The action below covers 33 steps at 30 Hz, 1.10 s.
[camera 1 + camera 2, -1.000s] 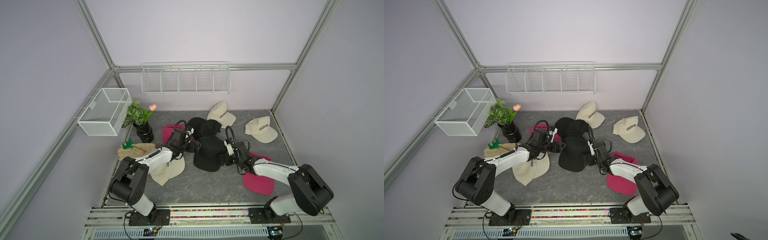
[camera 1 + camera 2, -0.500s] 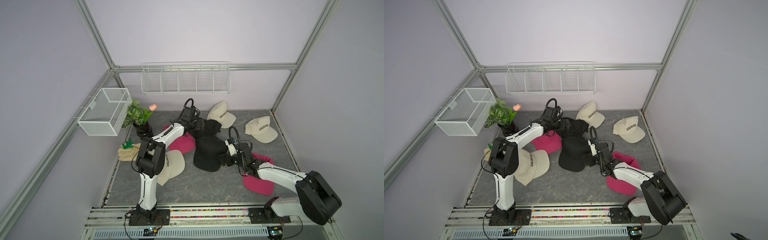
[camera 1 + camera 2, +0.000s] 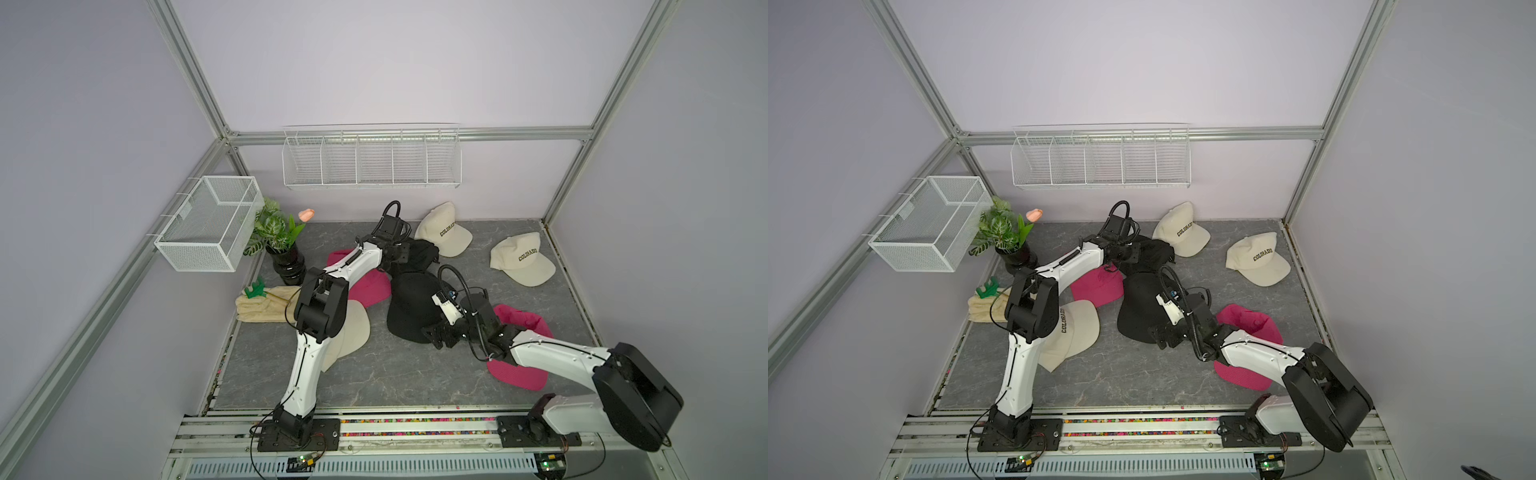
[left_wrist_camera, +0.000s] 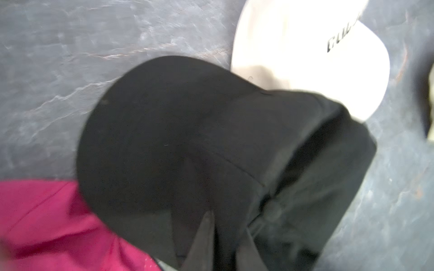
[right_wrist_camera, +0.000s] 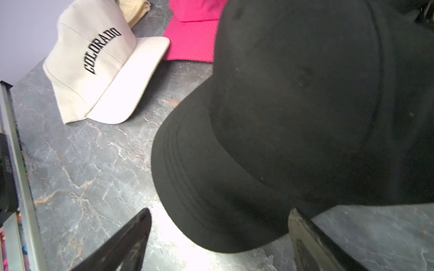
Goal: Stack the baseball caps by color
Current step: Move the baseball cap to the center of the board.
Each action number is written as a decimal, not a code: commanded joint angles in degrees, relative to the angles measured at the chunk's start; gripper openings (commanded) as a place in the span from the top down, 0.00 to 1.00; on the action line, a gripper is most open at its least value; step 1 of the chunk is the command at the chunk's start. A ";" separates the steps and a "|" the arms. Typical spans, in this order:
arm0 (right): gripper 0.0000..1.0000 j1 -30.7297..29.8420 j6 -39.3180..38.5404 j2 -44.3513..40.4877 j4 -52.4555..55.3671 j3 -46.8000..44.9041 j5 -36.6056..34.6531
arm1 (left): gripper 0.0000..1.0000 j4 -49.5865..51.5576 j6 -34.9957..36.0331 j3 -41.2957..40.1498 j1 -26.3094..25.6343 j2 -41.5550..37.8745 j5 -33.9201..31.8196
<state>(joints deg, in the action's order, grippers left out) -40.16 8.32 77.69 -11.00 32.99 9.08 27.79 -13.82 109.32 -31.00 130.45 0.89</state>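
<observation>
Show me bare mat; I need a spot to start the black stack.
Widest bare mat: the strip between the front cream cap, the big black cap and the front rail. A smaller gap separates that cap from the right cream cap. Crowded: the middle, where the left gripper pinches the rear black cap beside a pink cap.

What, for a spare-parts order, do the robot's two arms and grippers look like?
The left arm and right arm share glossy white link shells, bulky black joint housings and black bases. A black cable loops over each wrist. The left gripper and right gripper are black, with flat tapering fingers.
</observation>
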 commanded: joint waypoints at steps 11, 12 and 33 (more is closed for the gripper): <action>0.09 -3.59 1.90 13.30 10.33 13.37 -11.53 | 1.00 2.08 2.81 -1.12 0.33 -12.76 -8.61; 0.09 -3.52 2.15 13.80 10.70 14.03 -12.12 | 1.00 2.55 2.14 -1.56 0.33 -13.89 -10.58; 0.10 -0.26 12.73 32.46 19.35 36.34 -20.45 | 1.00 2.44 -2.56 -20.27 1.97 -34.29 -24.04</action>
<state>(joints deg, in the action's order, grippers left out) -40.86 18.17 107.79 5.52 66.37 -10.13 31.66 -14.55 89.47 -29.63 99.39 -21.87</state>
